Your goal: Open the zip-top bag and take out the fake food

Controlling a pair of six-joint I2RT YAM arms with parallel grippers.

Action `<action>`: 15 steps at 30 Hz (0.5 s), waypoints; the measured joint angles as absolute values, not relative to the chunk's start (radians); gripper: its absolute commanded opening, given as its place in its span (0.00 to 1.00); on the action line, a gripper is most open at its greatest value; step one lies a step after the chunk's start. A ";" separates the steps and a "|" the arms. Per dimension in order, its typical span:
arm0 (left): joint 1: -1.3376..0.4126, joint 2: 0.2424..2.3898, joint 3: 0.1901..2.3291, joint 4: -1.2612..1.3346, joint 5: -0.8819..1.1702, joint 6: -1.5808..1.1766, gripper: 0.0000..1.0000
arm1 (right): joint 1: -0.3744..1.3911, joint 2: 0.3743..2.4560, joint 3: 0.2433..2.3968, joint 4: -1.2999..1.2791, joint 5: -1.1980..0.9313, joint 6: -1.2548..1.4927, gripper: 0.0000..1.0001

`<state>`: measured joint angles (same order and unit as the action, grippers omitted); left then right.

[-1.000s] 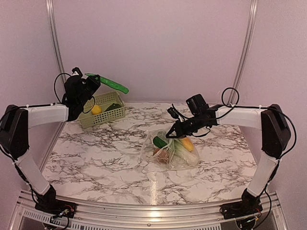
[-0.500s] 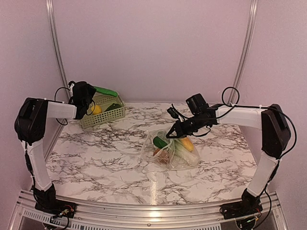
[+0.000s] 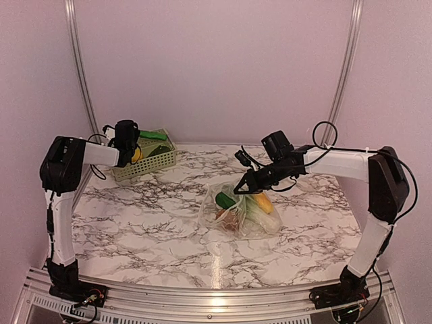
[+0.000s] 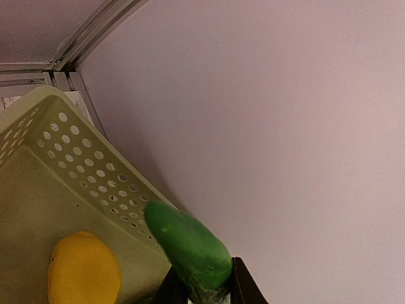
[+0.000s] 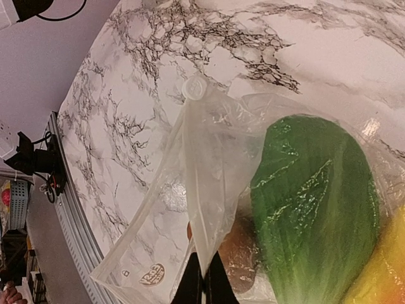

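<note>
One green vegetable (image 3: 152,135) juts rightward from left claw (image 4: 201,292).

marble table (image 3: 135,223) carries zip-top bag (image 3: 251,221) and basket (image 3: 146,165).

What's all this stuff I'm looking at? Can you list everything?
Zip-top bag: one, clear, mid-table.
Fake food: several, green, yellow, brown, inside bag.
Basket: one, light green, back left.
Yellow toy: one, in basket.
Dark green toy: one, in basket.
Long green toy: one, at basket's rim.
Table: one, white marbled.
Left claw: black, gripping long green toy.
Right claw: black, pinching bag's edge.
</note>
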<state>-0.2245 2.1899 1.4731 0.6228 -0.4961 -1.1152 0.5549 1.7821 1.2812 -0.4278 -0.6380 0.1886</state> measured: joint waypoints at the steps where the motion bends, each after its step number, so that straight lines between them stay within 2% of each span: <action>1: -0.223 2.194 1.476 0.611 -0.499 -1.123 0.24 | 0.555 1.782 1.281 -0.428 -0.638 0.186 0.00; 2: -0.221 2.196 1.476 0.600 -0.499 -1.133 0.32 | 0.555 1.782 1.281 -0.428 -0.638 0.186 0.00; 6: -0.211 2.196 1.476 0.584 -0.496 -1.154 0.45 | 0.555 1.782 1.281 -0.428 -0.638 0.182 0.00; 15: -0.197 2.150 1.460 0.525 -0.408 -1.094 0.60 | 0.555 1.782 1.281 -0.428 -0.638 0.179 0.00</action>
